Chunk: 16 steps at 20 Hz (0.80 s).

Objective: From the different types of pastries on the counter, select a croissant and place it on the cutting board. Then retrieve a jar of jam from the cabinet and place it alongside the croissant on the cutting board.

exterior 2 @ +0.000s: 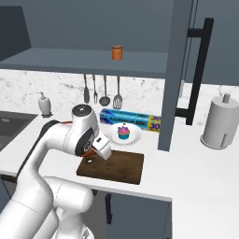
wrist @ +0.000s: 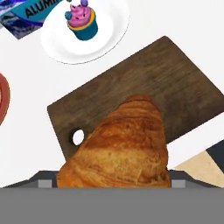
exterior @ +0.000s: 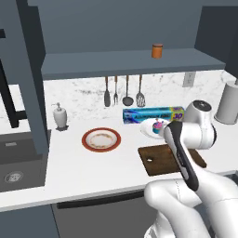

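Croissant over the board

Gripper point(wrist: 113, 183) jaws hold the croissant point(wrist: 120, 144) wide, above the cutting board point(wrist: 175, 83) near its hole corner. Lower gently and release toward one side, leaving room for the jam jar point(exterior: 157, 50) on the cabinet ledge.

A kitchen: white counter point(exterior: 93, 167), sink point(exterior: 16, 162), hanging utensils point(exterior: 123, 91), wall cabinet point(exterior: 121, 28).

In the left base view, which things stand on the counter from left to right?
Soap dispenser → red-rimmed plate → foil box → paper towel roll.
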Available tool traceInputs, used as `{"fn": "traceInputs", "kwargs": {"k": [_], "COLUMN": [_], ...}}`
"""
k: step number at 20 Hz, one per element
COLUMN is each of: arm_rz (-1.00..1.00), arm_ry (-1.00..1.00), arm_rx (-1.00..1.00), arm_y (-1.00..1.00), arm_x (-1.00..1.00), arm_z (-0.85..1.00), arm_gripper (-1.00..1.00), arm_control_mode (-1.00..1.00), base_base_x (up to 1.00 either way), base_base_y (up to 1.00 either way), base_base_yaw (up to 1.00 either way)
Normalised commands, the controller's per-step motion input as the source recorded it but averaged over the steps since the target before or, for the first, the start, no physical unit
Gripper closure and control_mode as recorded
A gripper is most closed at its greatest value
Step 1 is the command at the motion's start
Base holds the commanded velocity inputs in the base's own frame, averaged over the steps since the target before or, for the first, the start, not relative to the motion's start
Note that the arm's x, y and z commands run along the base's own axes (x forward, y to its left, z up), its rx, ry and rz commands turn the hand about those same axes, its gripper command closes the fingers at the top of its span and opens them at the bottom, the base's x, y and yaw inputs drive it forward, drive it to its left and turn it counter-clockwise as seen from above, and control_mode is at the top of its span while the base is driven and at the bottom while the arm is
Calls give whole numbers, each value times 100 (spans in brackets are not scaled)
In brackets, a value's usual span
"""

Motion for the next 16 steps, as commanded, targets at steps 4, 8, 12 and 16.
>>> {"fn": "traceInputs", "kwargs": {"k": [4,8,12,16], "arm_rz": [0,0,1,0], "arm_ry": [0,0,-1,0], "arm_rx": [0,0,0,0], "arm_y": [0,0,0,0], "arm_x": [52,44,11,0], "arm_z": [-61,-67,-28,-6], "arm_gripper": [100,100,100,100], "arm_control_mode": [-100,-100,-100,-100], "base_base_x": [0,0,0,0], "base_base_y": [0,0,0,0], "base_base_yaw": [0,0,0,0]}}
